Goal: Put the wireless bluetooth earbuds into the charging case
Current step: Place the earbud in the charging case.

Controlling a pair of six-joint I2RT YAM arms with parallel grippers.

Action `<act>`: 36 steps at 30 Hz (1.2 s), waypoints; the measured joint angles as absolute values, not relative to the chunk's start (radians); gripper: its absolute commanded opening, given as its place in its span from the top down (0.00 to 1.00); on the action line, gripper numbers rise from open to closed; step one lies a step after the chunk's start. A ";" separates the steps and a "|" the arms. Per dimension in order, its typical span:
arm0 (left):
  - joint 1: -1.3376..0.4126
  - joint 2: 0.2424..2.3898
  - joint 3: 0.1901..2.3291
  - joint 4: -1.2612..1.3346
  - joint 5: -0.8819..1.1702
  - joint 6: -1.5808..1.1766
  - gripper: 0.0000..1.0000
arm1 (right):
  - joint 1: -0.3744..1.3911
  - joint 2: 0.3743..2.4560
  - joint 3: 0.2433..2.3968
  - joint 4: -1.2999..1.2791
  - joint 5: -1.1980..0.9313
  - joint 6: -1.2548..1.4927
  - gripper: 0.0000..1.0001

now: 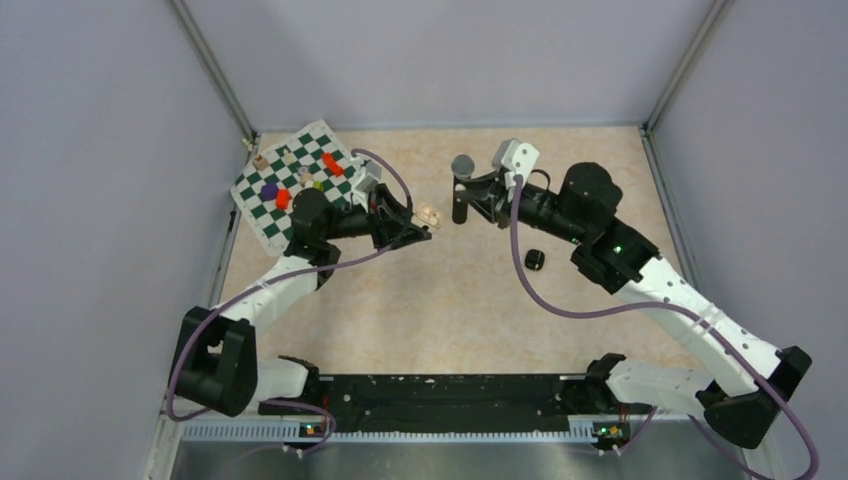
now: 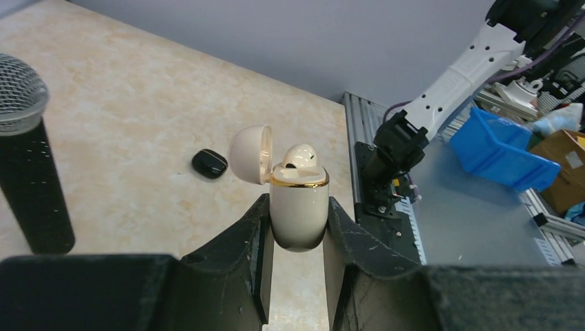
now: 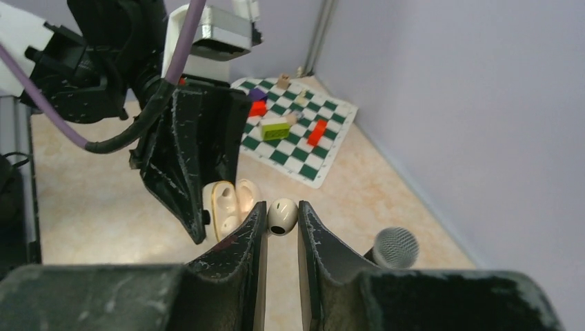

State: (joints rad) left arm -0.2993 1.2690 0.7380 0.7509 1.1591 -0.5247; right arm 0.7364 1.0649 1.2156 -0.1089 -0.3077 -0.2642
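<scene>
My left gripper (image 2: 296,207) is shut on a cream charging case (image 2: 298,210) with a gold rim, held upright with its lid (image 2: 250,154) swung open. One whitish earbud (image 2: 301,155) sits in the case. My right gripper (image 3: 282,219) is shut on a second whitish earbud (image 3: 282,216), held just to the right of the open case (image 3: 224,207). In the top view the case (image 1: 429,214) sits between the two grippers above the middle of the table. A small black rounded case (image 1: 534,258) lies on the table under the right arm. No black earbuds show.
A tall black microphone (image 1: 461,188) stands upright right beside my right gripper; it also shows in the left wrist view (image 2: 27,158) and the right wrist view (image 3: 394,248). A green-and-white chess mat (image 1: 262,215) with coloured blocks lies at the back left. Walls enclose the table.
</scene>
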 measured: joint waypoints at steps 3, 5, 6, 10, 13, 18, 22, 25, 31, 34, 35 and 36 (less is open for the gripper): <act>-0.337 1.309 0.711 0.847 1.156 -0.608 1.00 | 0.736 1.083 1.146 -0.059 -0.352 -0.229 0.99; -0.343 1.324 0.697 0.893 1.148 -0.651 1.00 | 0.736 1.093 1.110 -0.019 -0.384 -0.195 1.00; -0.344 1.330 0.692 0.913 1.140 -0.671 1.00 | 0.736 1.098 1.101 -0.003 -0.395 -0.179 1.00; -0.356 1.335 0.675 0.991 1.113 -0.733 1.00 | 0.741 1.118 1.077 0.079 -0.429 -0.126 1.00; -0.373 1.335 0.659 1.033 1.105 -0.754 1.00 | 0.756 1.147 1.072 0.124 -0.430 -0.109 1.00; -0.397 1.335 0.639 1.053 1.106 -0.762 1.00 | 0.793 1.191 1.071 0.142 -0.419 -0.109 1.00; -0.401 1.335 0.637 1.074 1.106 -0.774 1.00 | 0.804 1.199 1.063 0.144 -0.406 -0.117 1.00; -0.401 1.335 0.635 1.090 1.105 -0.784 1.00 | 0.805 1.199 1.053 0.148 -0.401 -0.126 1.00; -0.401 1.333 0.624 1.110 1.106 -0.798 1.00 | 0.805 1.198 1.041 0.152 -0.394 -0.142 1.00; -0.401 1.333 0.624 1.129 1.105 -0.812 1.00 | 0.805 1.198 1.038 0.152 -0.393 -0.150 1.00; -0.401 1.333 0.624 1.134 1.105 -0.816 1.00 | 0.805 1.198 1.035 0.156 -0.393 -0.154 1.00; -0.401 1.333 0.624 1.139 1.105 -0.820 1.00 | 0.805 1.198 1.033 0.157 -0.393 -0.156 1.00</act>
State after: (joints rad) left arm -0.4007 1.3331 0.6239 1.1393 1.1053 -0.8200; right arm 0.8051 1.1980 1.0328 0.1574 -0.3931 -0.1562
